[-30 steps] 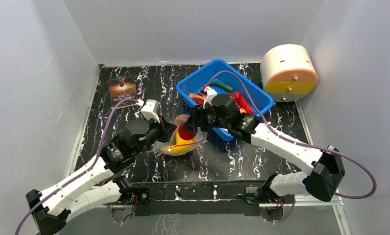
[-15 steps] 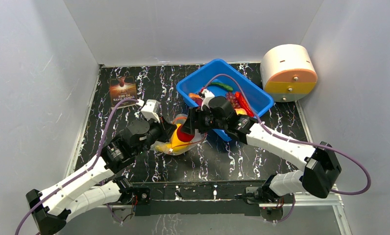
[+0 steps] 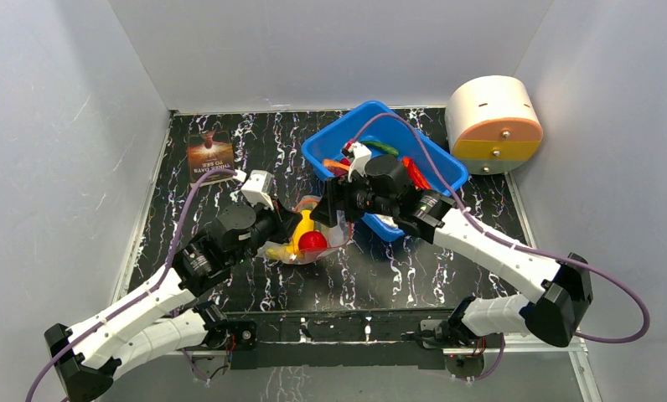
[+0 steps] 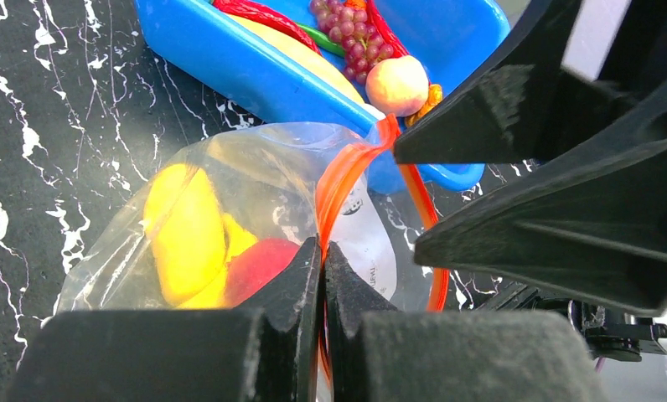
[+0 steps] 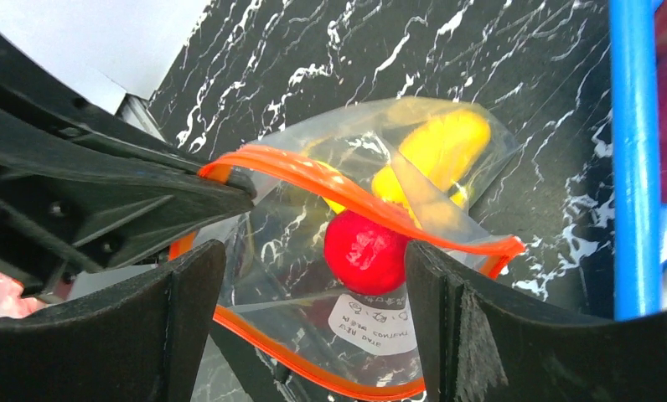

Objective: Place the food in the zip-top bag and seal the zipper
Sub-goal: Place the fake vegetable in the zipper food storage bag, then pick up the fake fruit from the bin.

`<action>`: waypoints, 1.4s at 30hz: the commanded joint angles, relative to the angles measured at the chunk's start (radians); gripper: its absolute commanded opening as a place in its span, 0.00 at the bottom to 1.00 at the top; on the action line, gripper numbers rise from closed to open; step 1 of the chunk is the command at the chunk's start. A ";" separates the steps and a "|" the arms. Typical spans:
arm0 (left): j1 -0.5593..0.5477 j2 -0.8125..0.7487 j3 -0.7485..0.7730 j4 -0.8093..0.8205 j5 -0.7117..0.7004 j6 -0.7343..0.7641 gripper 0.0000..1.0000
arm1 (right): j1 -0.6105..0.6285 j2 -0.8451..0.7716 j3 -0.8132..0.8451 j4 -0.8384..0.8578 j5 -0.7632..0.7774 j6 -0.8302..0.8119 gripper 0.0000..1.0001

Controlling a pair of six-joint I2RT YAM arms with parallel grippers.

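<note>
The clear zip-top bag (image 3: 337,238) lies mid-table with its mouth held open. A yellow banana (image 5: 435,151) and a red apple (image 5: 365,251) lie inside it; both also show in the left wrist view, the banana (image 4: 183,230) and the apple (image 4: 259,268). My left gripper (image 4: 323,251) is shut on the orange zipper (image 4: 338,180) strip at the near side of the mouth. My right gripper (image 5: 313,327) is open and empty, its jaws straddling the bag's mouth just above the apple. More food stays in the blue tub: grapes (image 4: 351,38), a peach (image 4: 397,84), a red chili (image 4: 255,12).
The blue tub (image 3: 379,110) stands right behind the bag, its rim close to my right gripper (image 3: 328,209). A brown printed card (image 3: 210,155) lies at the back left. A white and orange cylinder (image 3: 492,121) stands at the back right. Grey walls enclose the table.
My right gripper carried the red apple down into the bag's mouth and opened; the apple now lies inside the bag. The left gripper has kept its hold on the zipper.
</note>
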 commanded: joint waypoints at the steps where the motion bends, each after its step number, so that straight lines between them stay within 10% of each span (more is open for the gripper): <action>1: 0.004 -0.016 0.001 0.018 -0.022 0.012 0.00 | 0.005 -0.053 0.116 -0.067 0.038 -0.107 0.75; 14: 0.005 -0.015 -0.031 -0.034 -0.058 0.148 0.00 | -0.073 -0.054 0.175 -0.222 0.446 -0.330 0.55; 23: 0.004 -0.028 -0.065 -0.049 -0.059 0.184 0.00 | -0.209 0.078 0.154 -0.164 0.439 -0.425 0.43; 42: 0.004 -0.089 -0.083 -0.085 -0.050 0.158 0.00 | -0.361 0.456 0.255 -0.305 0.714 -0.279 0.70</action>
